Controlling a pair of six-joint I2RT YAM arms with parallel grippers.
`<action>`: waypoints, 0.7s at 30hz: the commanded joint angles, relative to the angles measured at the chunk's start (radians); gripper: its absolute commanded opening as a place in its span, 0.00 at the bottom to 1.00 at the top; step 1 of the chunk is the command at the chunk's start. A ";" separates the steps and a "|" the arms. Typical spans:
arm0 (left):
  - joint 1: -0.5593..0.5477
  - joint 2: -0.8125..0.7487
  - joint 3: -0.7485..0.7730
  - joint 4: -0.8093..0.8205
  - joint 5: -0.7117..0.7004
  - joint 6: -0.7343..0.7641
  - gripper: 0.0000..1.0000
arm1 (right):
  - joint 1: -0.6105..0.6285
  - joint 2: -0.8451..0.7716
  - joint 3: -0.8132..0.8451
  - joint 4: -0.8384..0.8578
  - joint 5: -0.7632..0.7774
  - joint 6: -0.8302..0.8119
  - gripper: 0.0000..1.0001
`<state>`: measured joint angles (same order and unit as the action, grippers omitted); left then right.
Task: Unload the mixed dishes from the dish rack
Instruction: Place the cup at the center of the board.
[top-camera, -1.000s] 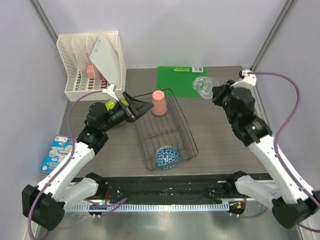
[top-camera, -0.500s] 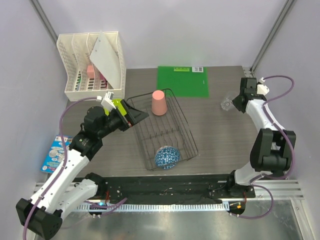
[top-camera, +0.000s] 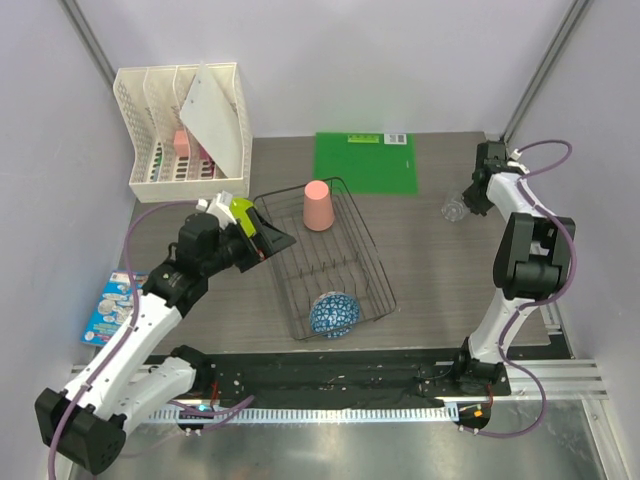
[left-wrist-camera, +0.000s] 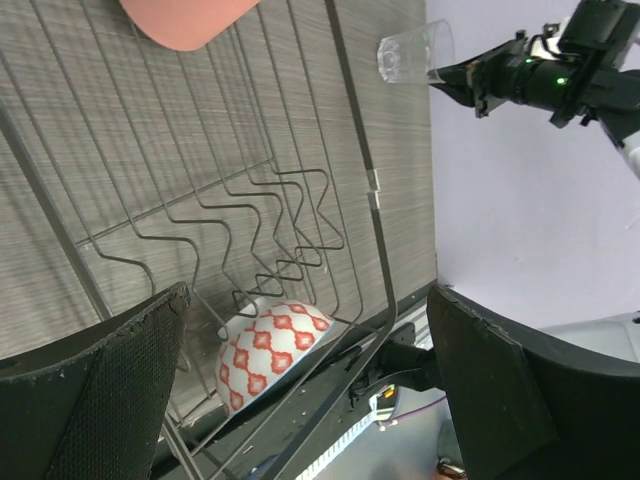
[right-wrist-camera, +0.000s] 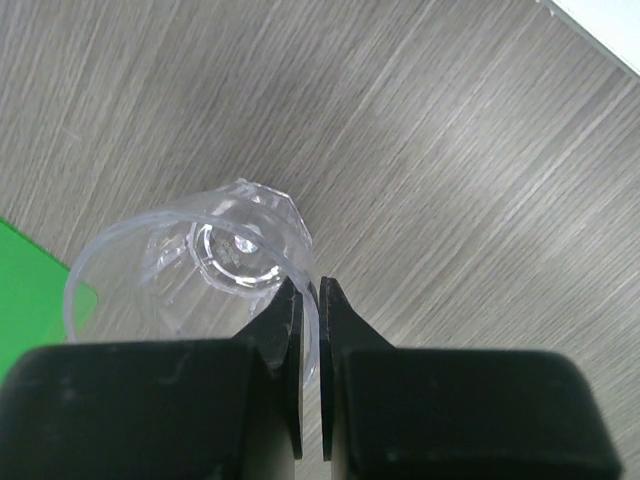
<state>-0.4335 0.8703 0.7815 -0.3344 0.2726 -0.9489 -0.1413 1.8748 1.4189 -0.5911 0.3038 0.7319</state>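
Observation:
The dark wire dish rack (top-camera: 368, 262) lies mid-table. A salmon-pink cup (top-camera: 318, 205) stands upside down at its far end, and the blue-and-white patterned bowl (top-camera: 334, 313) lies at its near end. My left gripper (top-camera: 274, 234) is open and empty over the rack's far left corner. In the left wrist view its fingers (left-wrist-camera: 100, 400) frame the bowl (left-wrist-camera: 265, 350) and the rack wires (left-wrist-camera: 360, 180). My right gripper (top-camera: 470, 200) is shut on the rim of the clear glass tumbler (top-camera: 454, 209), which rests upright on the table at the right. The right wrist view shows the pads pinching the tumbler's wall (right-wrist-camera: 190, 260). No plates show.
A green mat (top-camera: 365, 160) lies behind the rack. A white lattice organizer (top-camera: 150, 120) with a white flat sheet (top-camera: 215, 120) leaning in it stands at the back left. A blue packet (top-camera: 112, 305) lies at the table's left edge. The tumbler is near the table's right edge.
My right arm carried the tumbler from mid-air down to the table at the far right and folded up over it. My left gripper drew back slightly to the left, still open.

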 joint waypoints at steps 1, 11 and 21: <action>-0.002 0.021 0.016 -0.005 0.000 0.030 1.00 | -0.001 -0.009 0.031 -0.015 -0.011 -0.020 0.17; -0.002 0.022 0.033 0.011 -0.010 0.077 1.00 | 0.020 -0.218 0.066 0.043 -0.156 0.060 0.67; -0.004 0.254 0.256 -0.073 -0.213 0.185 1.00 | 0.247 -0.701 -0.277 0.505 -0.472 0.097 0.76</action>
<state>-0.4339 1.0134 0.8917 -0.3771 0.1772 -0.8436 0.0044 1.3724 1.3441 -0.3737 0.0235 0.8158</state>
